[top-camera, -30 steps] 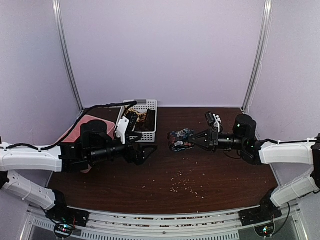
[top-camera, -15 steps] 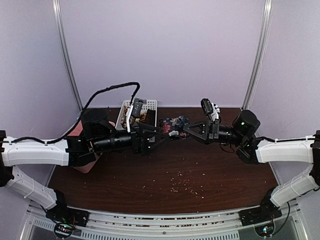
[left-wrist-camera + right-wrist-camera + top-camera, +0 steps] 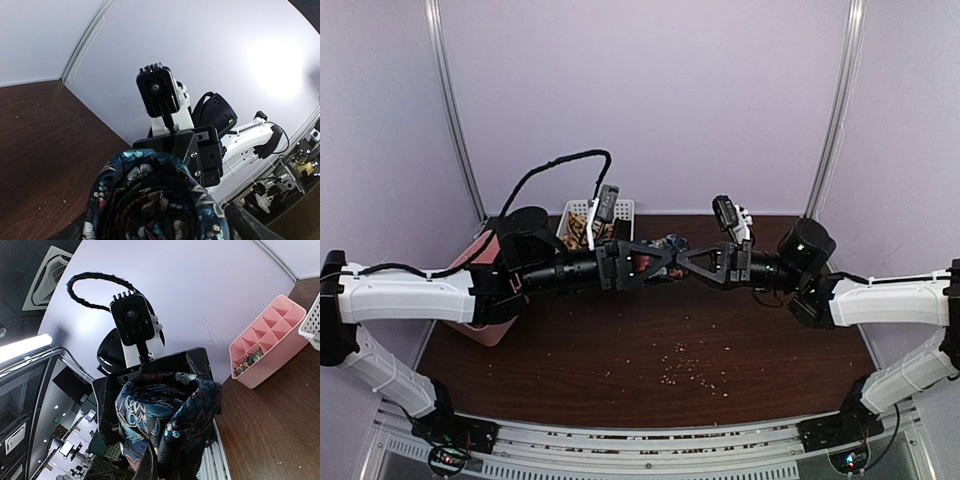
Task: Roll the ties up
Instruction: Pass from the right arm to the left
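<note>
Nose to nose above the table, these two! The rolled floral tie hung in mid-air right between the fingertips, clear of the wood. The right gripper had its jaws clamped on the roll. The left gripper had a finger on either side of it, but whether they squeezed, I couldn't tell. Just behind the left jaws sat the white basket, tan patterned fabric inside. Well to the left of those jaws, the pink tray held a small dark scrap in one compartment
</note>
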Tool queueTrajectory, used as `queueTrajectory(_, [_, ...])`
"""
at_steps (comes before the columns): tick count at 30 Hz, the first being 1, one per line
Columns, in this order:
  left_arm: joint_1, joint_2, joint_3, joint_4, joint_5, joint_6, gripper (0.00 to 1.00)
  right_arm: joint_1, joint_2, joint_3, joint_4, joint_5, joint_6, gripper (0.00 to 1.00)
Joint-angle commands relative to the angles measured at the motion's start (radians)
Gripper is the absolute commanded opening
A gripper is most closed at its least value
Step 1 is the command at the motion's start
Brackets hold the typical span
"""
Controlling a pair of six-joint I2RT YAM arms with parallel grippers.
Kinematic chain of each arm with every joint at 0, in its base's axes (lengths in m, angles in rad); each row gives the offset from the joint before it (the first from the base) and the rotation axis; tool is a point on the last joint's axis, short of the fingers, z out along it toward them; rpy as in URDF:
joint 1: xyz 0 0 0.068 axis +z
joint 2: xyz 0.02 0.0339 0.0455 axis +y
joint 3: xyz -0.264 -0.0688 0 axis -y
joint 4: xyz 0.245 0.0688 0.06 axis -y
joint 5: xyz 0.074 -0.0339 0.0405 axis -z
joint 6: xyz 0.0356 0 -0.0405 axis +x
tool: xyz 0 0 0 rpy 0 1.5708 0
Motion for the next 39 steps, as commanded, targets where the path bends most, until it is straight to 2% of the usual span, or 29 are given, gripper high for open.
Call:
queueTrajectory(1, [0.008, 0.027, 0.032, 0.096, 0.021, -0.042, 0.77, 0.014, -0.025, 0.032, -0.017, 0.046, -0.047, 0.0])
queueTrajectory(4, [0.007, 0.034, 0.027, 0.112, 0.021, -0.051, 0.71, 0.016, -0.026, 0.032, -0.022, 0.051, -0.052, 0.0])
queueTrajectory(8, [0.007, 0.037, 0.031, 0.115, 0.022, -0.051, 0.58, 0.019, -0.031, 0.028, -0.027, 0.062, -0.059, 0.0])
queueTrajectory(9, [0.008, 0.041, 0.038, 0.107, 0.023, -0.053, 0.59, 0.02, -0.033, 0.029, -0.036, 0.067, -0.064, 0.0])
queueTrajectory(13, [0.007, 0.055, 0.045, 0.099, 0.02, -0.059, 0.75, 0.022, -0.041, 0.034, -0.069, 0.079, -0.085, 0.0])
queueTrajectory(16, [0.007, 0.06, 0.042, 0.099, 0.014, -0.06, 0.73, 0.022, -0.047, 0.034, -0.087, 0.085, -0.095, 0.0])
queueTrajectory(25, [0.007, 0.072, 0.041, 0.107, 0.015, -0.068, 0.52, 0.024, -0.063, 0.033, -0.129, 0.113, -0.121, 0.0])
queueTrajectory(29, [0.007, 0.06, 0.043, 0.089, 0.021, -0.036, 0.24, 0.023, -0.064, 0.032, -0.125, 0.11, -0.12, 0.0])
queueTrajectory(32, [0.007, 0.037, 0.055, 0.016, 0.012, 0.017, 0.08, 0.024, -0.065, 0.026, -0.135, 0.114, -0.126, 0.0])
queueTrajectory(35, [0.008, 0.012, 0.051, -0.037, 0.003, 0.058, 0.0, 0.023, -0.062, 0.027, -0.15, 0.117, -0.132, 0.05])
queueTrajectory(39, [0.023, -0.02, 0.047, -0.107, 0.003, 0.09, 0.0, 0.024, -0.059, 0.025, -0.159, 0.12, -0.134, 0.1])
